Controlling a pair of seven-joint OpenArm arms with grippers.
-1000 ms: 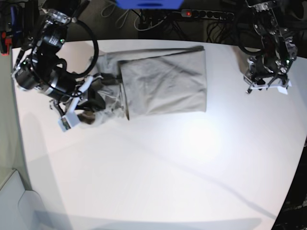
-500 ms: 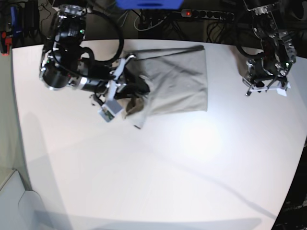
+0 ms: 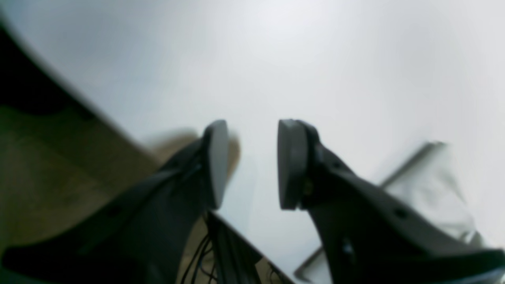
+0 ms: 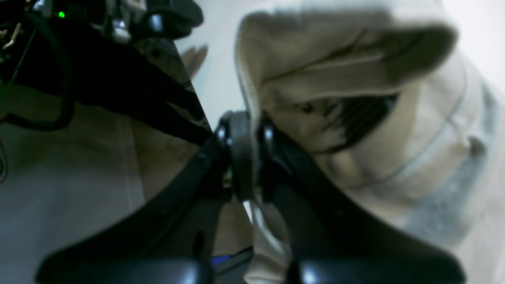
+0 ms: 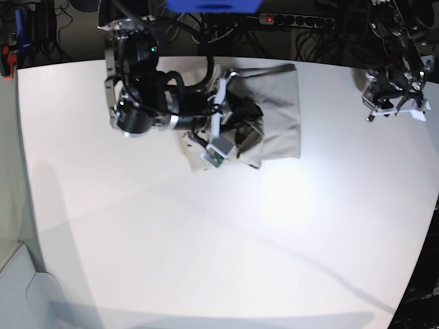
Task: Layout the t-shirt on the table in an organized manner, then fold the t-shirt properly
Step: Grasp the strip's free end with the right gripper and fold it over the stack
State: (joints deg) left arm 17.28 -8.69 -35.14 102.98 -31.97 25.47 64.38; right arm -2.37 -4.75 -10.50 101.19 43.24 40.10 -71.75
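The light grey-beige t-shirt (image 5: pixel 281 113) lies folded near the far edge of the white table (image 5: pixel 206 240). My right gripper (image 5: pixel 245 137) reaches over the shirt from the left and is shut on a lifted fold of it. In the right wrist view the closed fingertips (image 4: pixel 246 130) pinch an edge of the t-shirt (image 4: pixel 355 98), which bunches up beyond them. My left gripper (image 5: pixel 392 108) hovers at the table's far right, apart from the shirt. Seen from the left wrist, the left gripper (image 3: pixel 252 161) is open with nothing between its pads.
A power strip (image 5: pixel 295 20) with cables and a blue object (image 5: pixel 212 5) sit behind the table's far edge. A small white piece (image 5: pixel 415 113) shows beside the left gripper. The table's edge (image 3: pixel 118 126) and the floor beyond it appear in the left wrist view.
My right arm has swung to the right, carrying the shirt's left part over the folded body. The left arm has drifted slightly right and farther back, its jaws unchanged.
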